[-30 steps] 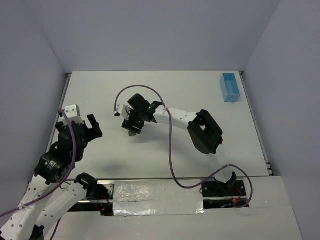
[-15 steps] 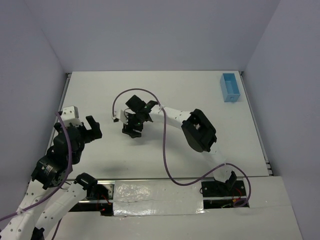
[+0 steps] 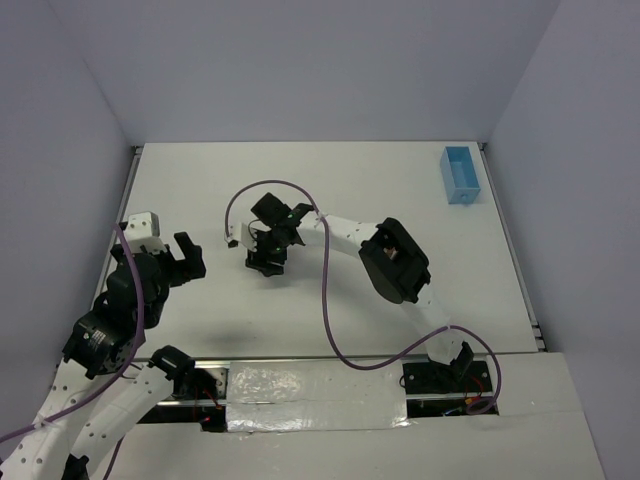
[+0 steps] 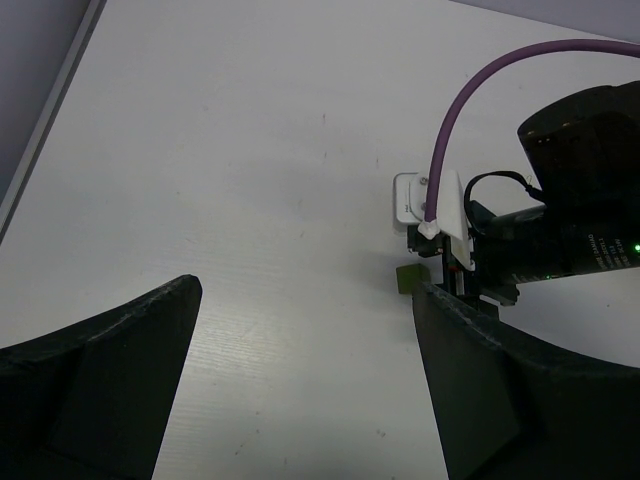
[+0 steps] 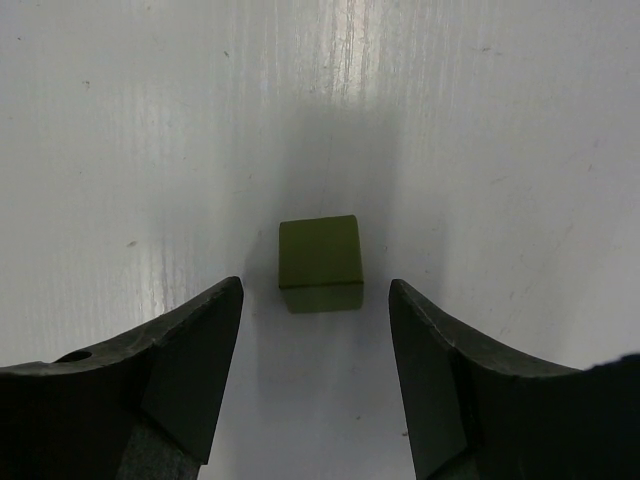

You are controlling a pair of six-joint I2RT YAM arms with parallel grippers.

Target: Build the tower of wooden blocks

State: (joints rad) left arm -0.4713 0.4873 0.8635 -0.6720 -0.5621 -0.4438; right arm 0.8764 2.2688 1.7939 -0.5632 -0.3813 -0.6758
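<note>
One olive green wood block (image 5: 320, 262) stands on the white table. It lies just ahead of and between the open fingers of my right gripper (image 5: 315, 284), not touching either finger. The block also shows in the left wrist view (image 4: 406, 277), beside the right gripper (image 4: 478, 280). In the top view the right gripper (image 3: 267, 260) points down at mid-table and hides the block. My left gripper (image 3: 184, 256) is open and empty at the left, its fingers (image 4: 110, 360) over bare table. No tower and no other wood blocks are in view.
A light blue rectangular box (image 3: 461, 175) sits at the far right of the table. The right arm's purple cable (image 3: 240, 200) loops above its wrist. The table's raised left edge (image 4: 55, 110) runs past the left gripper.
My right gripper has moved down and slightly left to the table; the green block seen at its fingertips now stands on the table. The left gripper stayed in place.
</note>
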